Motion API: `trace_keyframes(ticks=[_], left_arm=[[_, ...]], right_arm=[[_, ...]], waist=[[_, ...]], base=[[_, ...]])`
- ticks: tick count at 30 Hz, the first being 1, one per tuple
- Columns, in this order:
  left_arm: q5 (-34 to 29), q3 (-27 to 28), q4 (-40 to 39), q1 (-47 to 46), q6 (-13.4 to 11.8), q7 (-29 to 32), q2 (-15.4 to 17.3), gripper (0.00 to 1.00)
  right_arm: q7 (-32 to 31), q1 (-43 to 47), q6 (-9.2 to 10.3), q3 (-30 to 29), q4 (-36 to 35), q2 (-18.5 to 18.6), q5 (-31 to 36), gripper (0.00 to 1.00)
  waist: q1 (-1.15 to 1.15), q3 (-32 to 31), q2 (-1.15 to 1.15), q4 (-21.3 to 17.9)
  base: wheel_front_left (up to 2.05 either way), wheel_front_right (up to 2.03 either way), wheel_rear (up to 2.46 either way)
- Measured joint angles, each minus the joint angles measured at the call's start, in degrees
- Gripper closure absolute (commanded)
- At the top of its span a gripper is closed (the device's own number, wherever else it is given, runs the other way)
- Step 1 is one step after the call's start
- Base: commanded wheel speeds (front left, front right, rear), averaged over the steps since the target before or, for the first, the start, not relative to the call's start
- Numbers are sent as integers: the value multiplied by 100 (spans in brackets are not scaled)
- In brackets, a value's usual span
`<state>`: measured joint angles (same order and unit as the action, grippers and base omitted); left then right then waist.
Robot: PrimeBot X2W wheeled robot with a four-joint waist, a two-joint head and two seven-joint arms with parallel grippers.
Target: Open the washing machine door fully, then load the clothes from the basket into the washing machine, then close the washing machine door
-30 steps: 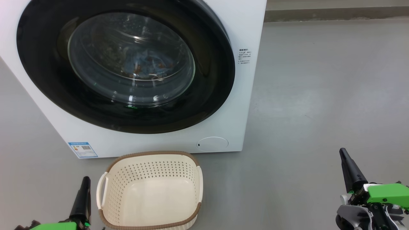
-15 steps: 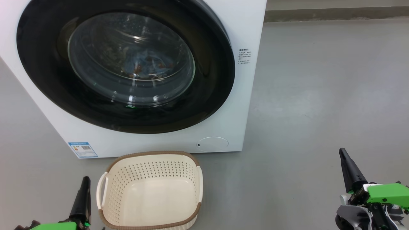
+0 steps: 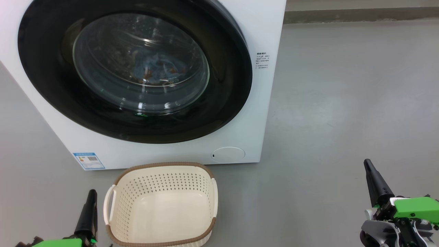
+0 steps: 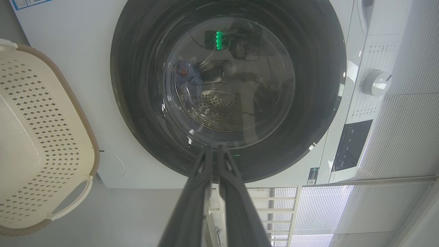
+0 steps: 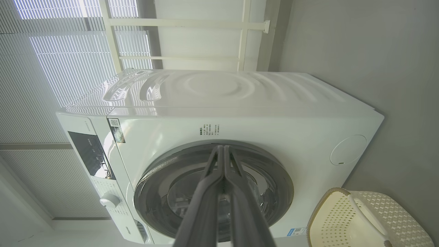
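The white washing machine [image 3: 264, 103] stands ahead with its glossy black round door [image 3: 51, 85] shut flat against the front. Through the domed glass, the blue clothes [image 3: 156, 70] with orange-brown print lie inside the drum. The cream basket [image 3: 161, 206] sits on the floor in front of the machine and holds nothing. My left gripper [image 3: 92, 192] is shut and holds nothing, low at the basket's left side. My right gripper [image 3: 367, 162] is shut and holds nothing, far off to the right over bare floor. In the wrist views the door [image 4: 137, 103] [image 5: 274, 171] is closed too.
Grey floor [image 3: 343, 103] spreads to the right of the machine. A blue label sticker [image 3: 88, 160] and a round white cap [image 3: 228, 154] sit low on the machine's front. The control panel with a dial [image 4: 375, 82] lies along the machine's top edge. Window blinds [image 5: 51, 68] stand behind.
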<state>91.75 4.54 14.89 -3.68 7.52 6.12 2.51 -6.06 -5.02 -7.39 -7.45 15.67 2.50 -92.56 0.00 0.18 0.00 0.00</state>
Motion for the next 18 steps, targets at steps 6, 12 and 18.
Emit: trace_keyframes(ticks=[6,12,18], left_arm=[[0,1,0,-1,0,0,0,100],[0,2,0,-1,0,0,0,100],[0,3,0,-1,0,0,0,100]], right_arm=[[0,0,0,-2,0,0,0,100],[0,0,0,-4,0,-1,0,100],[0,0,0,-5,0,-2,0,100]], waist=[[0,0,0,0],[0,0,0,0],[0,0,0,0]], base=[[0,0,0],[0,0,0],[0,0,0]])
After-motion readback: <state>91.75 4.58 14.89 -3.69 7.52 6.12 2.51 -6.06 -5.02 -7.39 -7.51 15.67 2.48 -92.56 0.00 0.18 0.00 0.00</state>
